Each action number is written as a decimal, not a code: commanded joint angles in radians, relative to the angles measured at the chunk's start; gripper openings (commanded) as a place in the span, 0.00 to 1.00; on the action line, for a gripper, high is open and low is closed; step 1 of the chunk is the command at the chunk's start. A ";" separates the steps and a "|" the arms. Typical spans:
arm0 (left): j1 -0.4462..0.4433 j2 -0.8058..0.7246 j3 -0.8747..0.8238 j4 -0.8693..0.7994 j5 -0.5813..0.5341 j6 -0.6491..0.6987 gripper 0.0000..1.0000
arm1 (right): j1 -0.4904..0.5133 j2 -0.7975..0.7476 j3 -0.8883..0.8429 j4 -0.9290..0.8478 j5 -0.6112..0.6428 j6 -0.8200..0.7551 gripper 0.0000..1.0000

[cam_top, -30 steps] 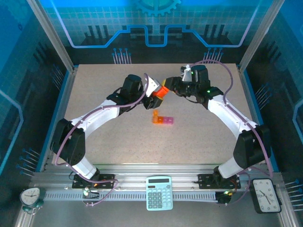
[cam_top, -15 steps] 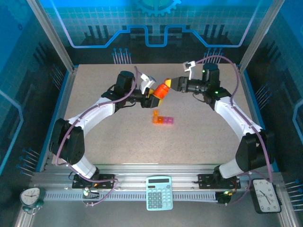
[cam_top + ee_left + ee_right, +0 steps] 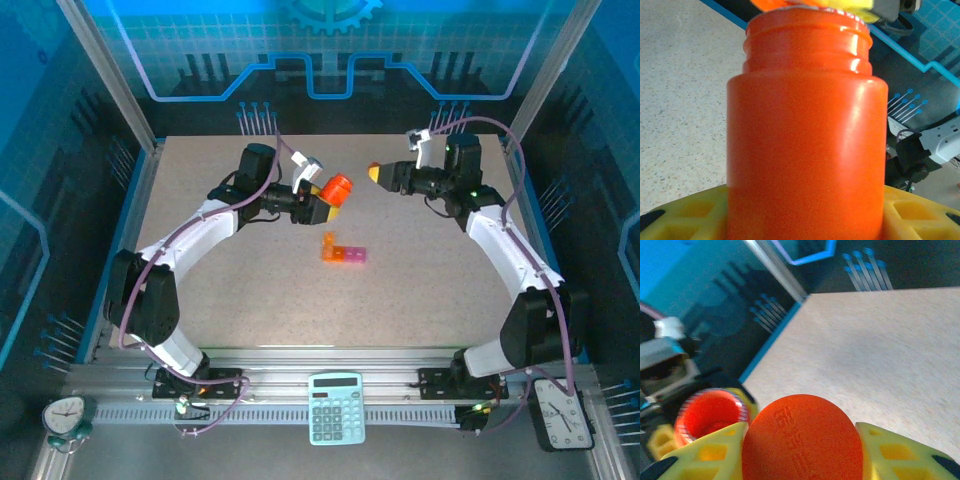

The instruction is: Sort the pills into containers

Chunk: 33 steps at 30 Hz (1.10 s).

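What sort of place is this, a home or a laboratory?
Probably a robotics test cell: a speckled beige table enclosed by aluminium frame posts and blue printed panels, two white robot arms bolted to a metal rail, and a teal calculator as a prop.

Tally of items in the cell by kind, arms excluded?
orange bottle: 1
bottle cap: 1
pill compartment strip: 1
calculator: 1
clocks: 2, teal clock and black clock
total: 6
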 commanded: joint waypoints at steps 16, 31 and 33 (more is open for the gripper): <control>0.001 -0.187 -0.244 0.172 -0.371 -0.094 0.12 | 0.098 0.120 -0.228 -0.204 0.771 0.216 0.37; -0.007 -0.218 -0.269 0.131 -0.419 -0.105 0.12 | 0.099 0.298 -0.166 -0.264 0.850 0.281 0.47; -0.009 -0.220 -0.264 0.120 -0.419 -0.103 0.12 | 0.099 0.302 -0.171 -0.260 0.840 0.283 0.57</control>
